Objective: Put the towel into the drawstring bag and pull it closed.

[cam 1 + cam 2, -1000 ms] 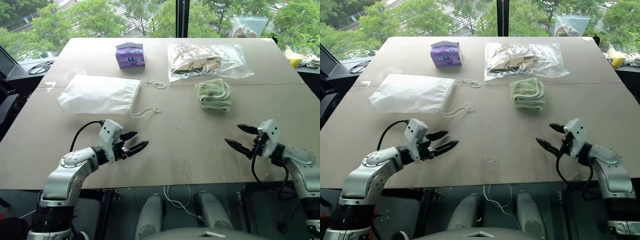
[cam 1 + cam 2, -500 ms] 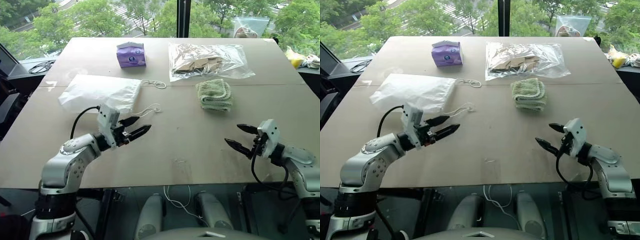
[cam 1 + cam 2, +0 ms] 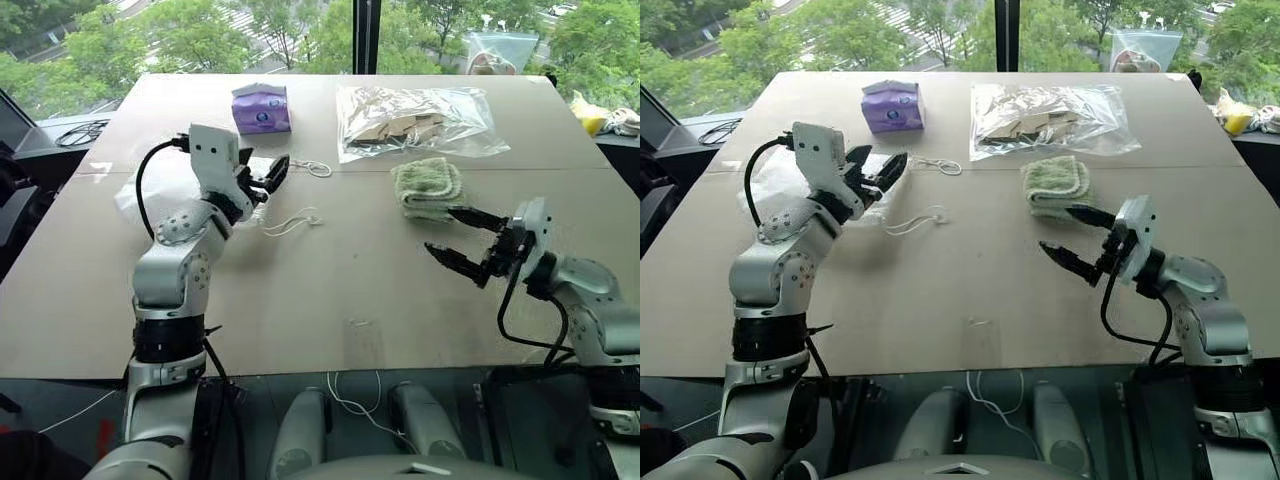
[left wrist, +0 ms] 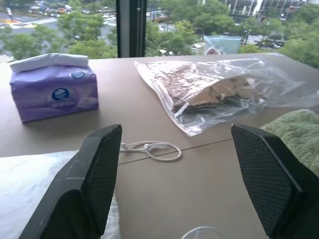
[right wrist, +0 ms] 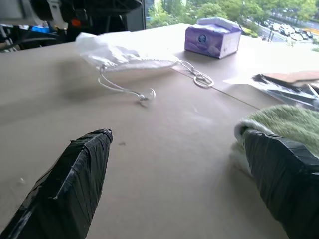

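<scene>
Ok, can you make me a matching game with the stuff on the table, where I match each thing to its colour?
Things:
1. towel
2. drawstring bag
3. tissue packet
4. plastic bag of brown items

Colours:
a. purple
b. clear, see-through
c. pale green
d. white

Pairs: 1-c, 2-d, 3-a, 4-b
</scene>
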`<state>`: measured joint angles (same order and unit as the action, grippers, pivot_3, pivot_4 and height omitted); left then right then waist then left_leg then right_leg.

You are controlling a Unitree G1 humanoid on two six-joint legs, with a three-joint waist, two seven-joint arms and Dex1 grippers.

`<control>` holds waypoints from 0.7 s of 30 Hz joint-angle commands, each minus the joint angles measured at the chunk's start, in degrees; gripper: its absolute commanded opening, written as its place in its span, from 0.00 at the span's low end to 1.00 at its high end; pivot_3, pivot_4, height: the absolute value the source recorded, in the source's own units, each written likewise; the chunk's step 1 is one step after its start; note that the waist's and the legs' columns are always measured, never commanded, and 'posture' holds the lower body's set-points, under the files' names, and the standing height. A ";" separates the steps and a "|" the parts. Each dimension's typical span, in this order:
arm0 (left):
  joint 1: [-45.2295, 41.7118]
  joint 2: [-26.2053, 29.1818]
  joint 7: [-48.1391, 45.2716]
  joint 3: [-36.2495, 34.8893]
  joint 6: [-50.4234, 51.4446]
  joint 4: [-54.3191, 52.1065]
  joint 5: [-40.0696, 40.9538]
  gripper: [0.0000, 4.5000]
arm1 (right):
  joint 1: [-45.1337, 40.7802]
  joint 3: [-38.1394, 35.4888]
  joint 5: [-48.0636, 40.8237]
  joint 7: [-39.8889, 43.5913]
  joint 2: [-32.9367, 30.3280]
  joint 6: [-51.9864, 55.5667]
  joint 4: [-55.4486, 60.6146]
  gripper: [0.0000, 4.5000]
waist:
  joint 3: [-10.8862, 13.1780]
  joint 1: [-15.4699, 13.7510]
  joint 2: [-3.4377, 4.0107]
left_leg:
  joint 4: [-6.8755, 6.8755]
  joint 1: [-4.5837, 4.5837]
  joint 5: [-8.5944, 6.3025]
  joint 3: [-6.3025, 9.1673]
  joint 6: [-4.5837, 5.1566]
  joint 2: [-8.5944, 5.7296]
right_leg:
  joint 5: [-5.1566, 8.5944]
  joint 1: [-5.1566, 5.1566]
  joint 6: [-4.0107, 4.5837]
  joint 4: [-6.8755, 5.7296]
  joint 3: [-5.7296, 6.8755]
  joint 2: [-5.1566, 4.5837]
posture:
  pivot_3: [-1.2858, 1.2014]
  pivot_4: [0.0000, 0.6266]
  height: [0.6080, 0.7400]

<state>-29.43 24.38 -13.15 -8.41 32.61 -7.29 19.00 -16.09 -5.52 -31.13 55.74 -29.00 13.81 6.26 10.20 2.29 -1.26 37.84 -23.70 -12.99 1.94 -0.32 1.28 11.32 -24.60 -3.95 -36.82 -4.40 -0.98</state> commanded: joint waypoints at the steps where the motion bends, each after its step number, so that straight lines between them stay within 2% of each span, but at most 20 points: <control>1: 3.08 -1.23 3.82 3.67 -0.23 -3.27 -5.57 0.79 | -1.67 -2.39 -4.27 1.09 0.67 -0.23 1.87 1.00 | 0.00 -0.04 0.00 | -0.03 0.00 0.00 -0.01 0.00 -0.02 | -0.02 0.00 0.03 0.00 -0.01 -0.02 | 0.52 0.24 1.00; 9: 5.30 -6.41 13.30 4.01 -1.82 -1.23 -13.57 0.79 | -1.59 -3.15 -10.78 3.68 -0.54 3.75 3.95 1.00 | 0.03 -0.31 -0.05 | -0.03 -0.01 0.00 0.07 0.00 -0.02 | -0.03 0.00 0.04 0.00 0.06 -0.02 | 0.52 0.24 1.00; 21: 5.78 -10.11 14.74 4.81 -6.18 3.47 -17.58 0.79 | -1.21 -3.09 -7.10 3.31 -1.71 1.73 1.88 1.00 | 0.03 -0.25 -0.06 | -0.03 -0.01 0.00 0.05 0.00 -0.02 | -0.03 0.00 0.04 0.00 0.06 -0.02 | 0.52 0.24 1.00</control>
<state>-23.87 14.62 0.61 -3.86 27.61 -3.30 2.60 -16.94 -7.34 -38.63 59.04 -30.22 17.07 7.74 10.23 2.04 -1.31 37.81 -23.71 -12.99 1.99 -0.32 1.26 11.29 -24.61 -3.90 -36.82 -4.34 -0.99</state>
